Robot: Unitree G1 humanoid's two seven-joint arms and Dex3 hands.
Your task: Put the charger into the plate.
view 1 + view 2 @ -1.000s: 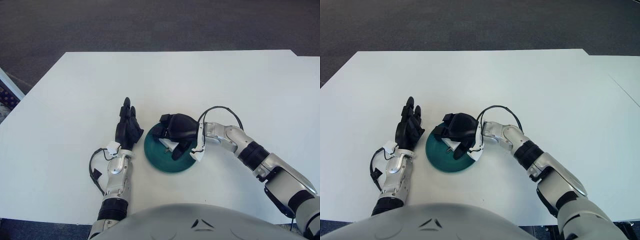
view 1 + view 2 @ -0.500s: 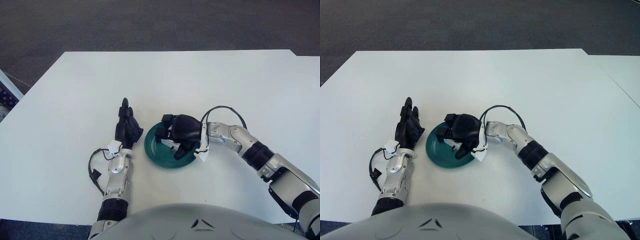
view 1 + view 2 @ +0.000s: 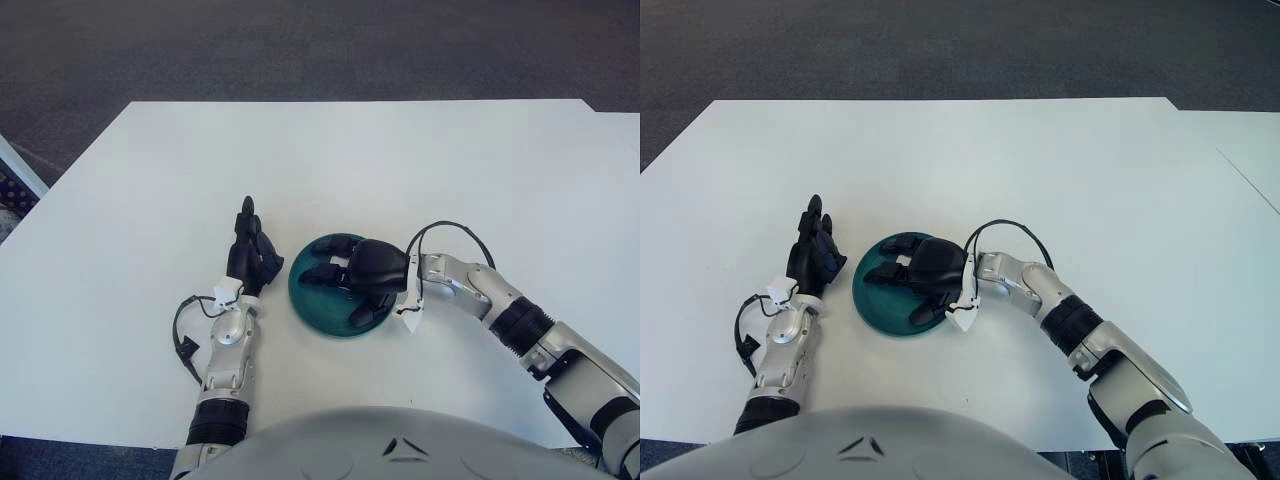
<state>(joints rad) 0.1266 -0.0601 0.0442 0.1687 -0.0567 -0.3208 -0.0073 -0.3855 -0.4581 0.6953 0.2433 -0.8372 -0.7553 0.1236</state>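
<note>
A dark green plate (image 3: 312,305) lies on the white table (image 3: 350,160) close in front of me. My right hand (image 3: 355,285) lies low over the plate with its fingers (image 3: 322,272) spread across the dish. The white charger is mostly hidden under the palm, so I cannot tell if it still touches the hand. My left hand (image 3: 248,255) rests on the table just left of the plate, fingers straight and holding nothing. The same scene shows in the right eye view, with the plate (image 3: 875,305) and the right hand (image 3: 925,285).
A black cable (image 3: 450,232) loops over my right wrist. The table's far edge (image 3: 350,102) meets dark carpet. A shelf corner (image 3: 15,180) shows at the far left.
My right hand's fingers have spread out flat over the plate, and the white charger seen between them earlier is now mostly covered. The left hand has barely moved.
</note>
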